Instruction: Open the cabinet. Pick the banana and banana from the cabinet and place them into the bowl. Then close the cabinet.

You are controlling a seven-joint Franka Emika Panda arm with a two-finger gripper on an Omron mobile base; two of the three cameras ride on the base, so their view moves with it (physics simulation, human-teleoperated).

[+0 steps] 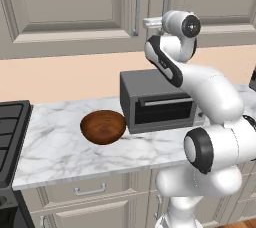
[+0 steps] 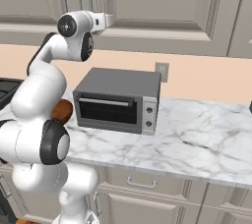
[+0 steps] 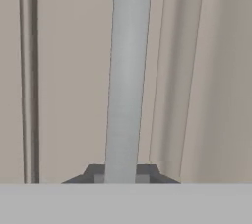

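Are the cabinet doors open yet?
No, both doors of the cabinet sit flush and shut, with the fingers closed around the right door's handle.

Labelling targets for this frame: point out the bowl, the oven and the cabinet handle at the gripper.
bowl (image 1: 103, 126), left base view, inner hollow.
oven (image 2: 116, 101), right base view, front door.
cabinet handle (image 3: 126, 80), hand view, mid-shaft of the bar between the gripper tips.

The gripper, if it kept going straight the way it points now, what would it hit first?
The gripper is already shut on the right door's handle; straight behind it is probably the cabinet door, though depth is unclear.
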